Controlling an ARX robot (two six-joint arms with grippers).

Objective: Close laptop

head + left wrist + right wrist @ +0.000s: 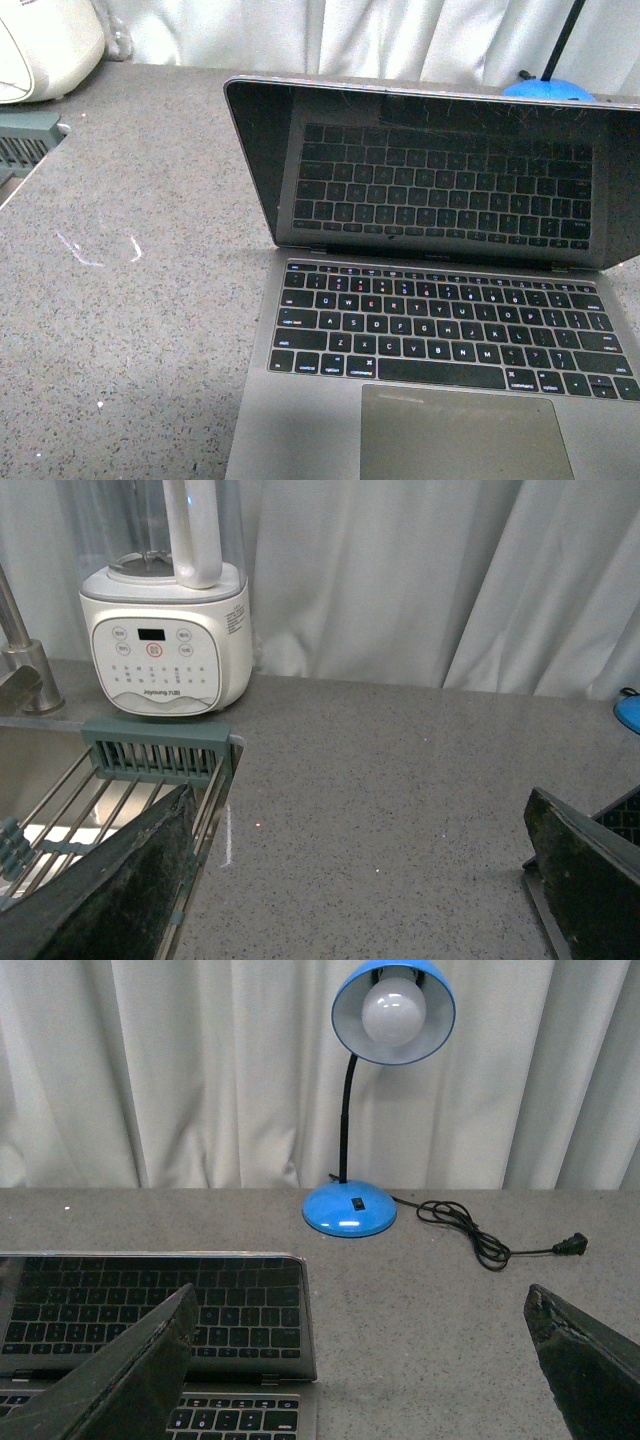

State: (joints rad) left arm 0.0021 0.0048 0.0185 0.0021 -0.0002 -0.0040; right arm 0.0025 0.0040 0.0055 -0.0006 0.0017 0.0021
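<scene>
The laptop (pixel 440 330) stands open on the grey counter, at the right in the front view. Its dark screen (pixel 430 170) leans forward over the black keys and mirrors them. The trackpad (pixel 460 430) is at the near edge. Neither arm shows in the front view. My right gripper (pixel 365 1360) is open and empty, near the laptop's right side; the screen's corner (pixel 150 1305) shows by one finger (pixel 120 1380). My left gripper (pixel 365 880) is open and empty over bare counter, with the laptop's edge (pixel 620 815) behind one finger (pixel 590 880).
A white blender (pixel 170 630) stands at the back left by a sink (pixel 60 790) with a green rack (pixel 160 745). A blue desk lamp (pixel 360 1100) and its loose cord (pixel 480 1235) lie behind the laptop. White curtain (pixel 200 1070) closes off the back.
</scene>
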